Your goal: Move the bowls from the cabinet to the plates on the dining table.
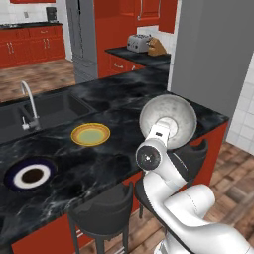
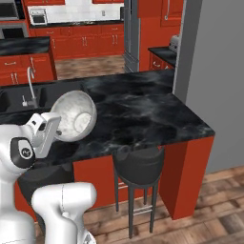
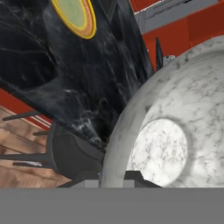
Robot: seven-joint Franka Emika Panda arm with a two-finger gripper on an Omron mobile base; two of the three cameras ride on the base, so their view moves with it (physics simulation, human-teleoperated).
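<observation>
1. While the pale grey speckled bowl is held up on its side at the end of the arm, its rim is clamped by the gripper, whose fingers are closed on it; in the hand view the bowl's wall and flat inner base are seen close against the camera.
2. Below the bowl, two dark stools are tucked against the red base of the dining table, one beside the arm and one just behind it.
3. The bowl is carried above the near edge of the dining table, clear of the black marble top and not touching it.
4. Farther in on the table, the yellow-orange plate lies flat, with nothing on it; the bowl is near it but apart, toward the table's end.
5. The dark-blue-rimmed plate lies flat as well, further along the table from the bowl, with nothing on it.
6. Beyond the plates, the sink and its faucet are set into the table.
7. At the far wall, a toaster and a knife block are seen on a black counter.
</observation>
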